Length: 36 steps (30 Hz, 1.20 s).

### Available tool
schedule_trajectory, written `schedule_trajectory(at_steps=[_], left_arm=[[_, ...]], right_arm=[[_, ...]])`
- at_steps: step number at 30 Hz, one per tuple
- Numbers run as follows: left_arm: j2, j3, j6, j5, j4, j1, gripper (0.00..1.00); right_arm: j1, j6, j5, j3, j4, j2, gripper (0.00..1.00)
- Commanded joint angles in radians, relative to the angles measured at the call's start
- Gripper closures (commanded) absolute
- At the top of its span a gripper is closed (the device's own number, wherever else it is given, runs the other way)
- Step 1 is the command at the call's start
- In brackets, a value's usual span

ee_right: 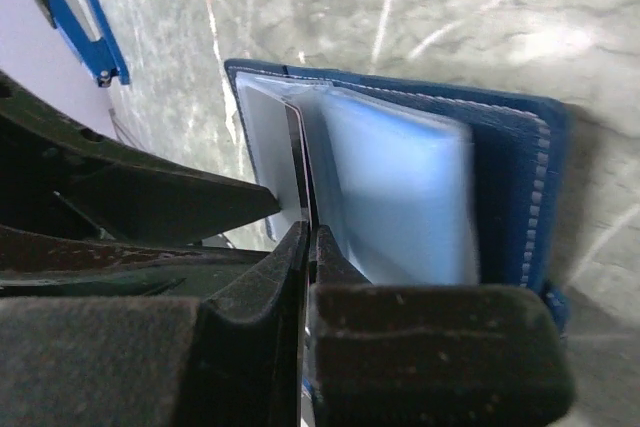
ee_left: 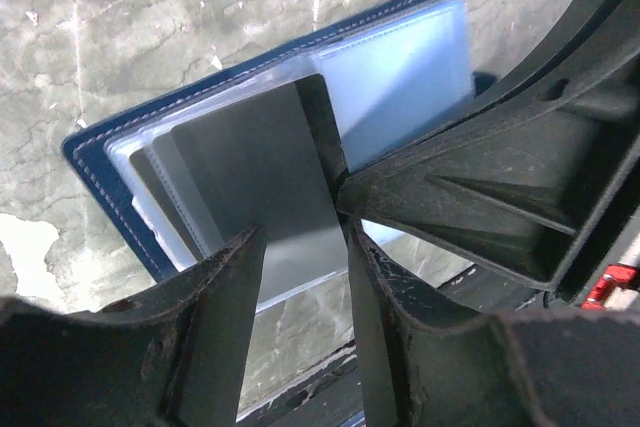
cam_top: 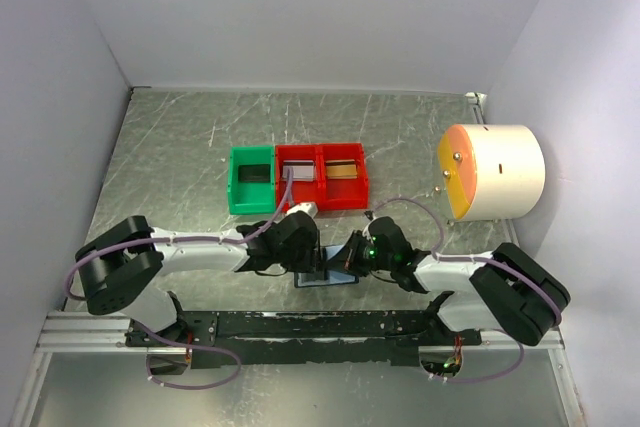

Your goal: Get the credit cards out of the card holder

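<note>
Grey marble-patterned table [cam_top: 180,147]: card holder [ee_left: 100,162] lies open at the near edge, centre. Your right gripper [ee_right: 308,237] is pressed together on its sleeve edge, likely anchoring it. Your left gripper [ee_left: 300,237] straddles the protruding grey card [ee_left: 260,177], half spread; cannot tell if it grips.

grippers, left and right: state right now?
Left gripper: half open across the grey card, unclear if gripping its side edges.
Right gripper: shut, pinching the card holder by an inner page.
</note>
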<state>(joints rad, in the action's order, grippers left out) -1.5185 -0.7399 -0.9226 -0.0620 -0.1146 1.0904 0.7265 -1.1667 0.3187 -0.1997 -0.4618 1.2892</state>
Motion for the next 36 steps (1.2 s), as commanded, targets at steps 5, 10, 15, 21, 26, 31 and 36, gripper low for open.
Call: schedule_trajectory(at_steps=[5, 10, 15, 21, 26, 31, 36], left_arm=[[-0.005, 0.033, -0.087, -0.088, -0.007, 0.016, 0.48], [-0.019, 0.021, -0.102, -0.127, -0.047, 0.030, 0.48], [-0.060, -0.009, -0.094, -0.125, -0.045, 0.047, 0.48], [-0.090, -0.032, -0.121, -0.166, -0.106, 0.063, 0.49], [-0.074, -0.021, -0.116, -0.173, -0.105, 0.066, 0.50], [-0.127, -0.079, -0.082, -0.162, -0.130, 0.073, 0.55], [-0.154, -0.111, -0.093, -0.184, -0.182, 0.080, 0.61]], right_arm=[[-0.037, 0.023, 0.003, 0.026, 0.039, -0.041, 1.00], [-0.079, 0.047, 0.021, 0.036, 0.086, -0.089, 1.00], [-0.098, 0.064, 0.063, 0.039, 0.085, -0.085, 1.00], [-0.175, 0.135, 0.079, 0.020, 0.197, -0.132, 1.00], [-0.298, 0.227, 0.231, 0.035, 0.211, -0.164, 1.00], [-0.294, 0.250, 0.354, -0.004, 0.148, -0.040, 0.98], [-0.295, 0.261, 0.356, -0.022, 0.130, -0.010, 0.82]])
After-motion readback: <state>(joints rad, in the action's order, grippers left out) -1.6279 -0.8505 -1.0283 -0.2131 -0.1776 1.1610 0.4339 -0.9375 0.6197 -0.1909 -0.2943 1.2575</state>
